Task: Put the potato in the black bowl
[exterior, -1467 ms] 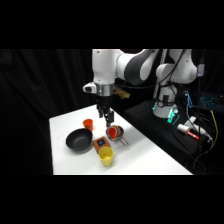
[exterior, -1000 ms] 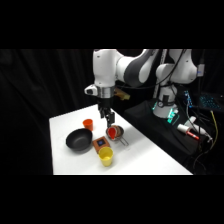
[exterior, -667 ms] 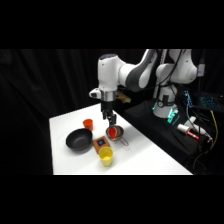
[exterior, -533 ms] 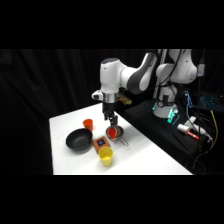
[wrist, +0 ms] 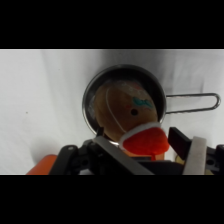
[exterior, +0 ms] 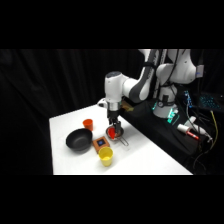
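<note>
The potato point(wrist: 146, 143), a brown toy with a red hat, lies inside the silver metal cup point(wrist: 107, 82) against its near rim. My gripper point(wrist: 142, 150) is open and lowered to just above the cup. In the side view the gripper point(exterior: 113, 131) points straight down just above the cup point(exterior: 120, 138), and the potato point(exterior: 111, 133) shows as a red spot at its tips. The black bowl point(exterior: 78, 140) sits on the table to the left of the cup, with nothing in it.
A small orange cup point(exterior: 88, 123) stands behind the bowl. A flat orange box with a blue mark point(exterior: 101, 143) lies between bowl and metal cup, and a yellow cup point(exterior: 105, 156) stands in front. The metal cup's wire handle point(wrist: 192, 102) sticks out sideways.
The arm has shifted slightly right and come down, bringing the gripper closer above the metal cup and the potato.
</note>
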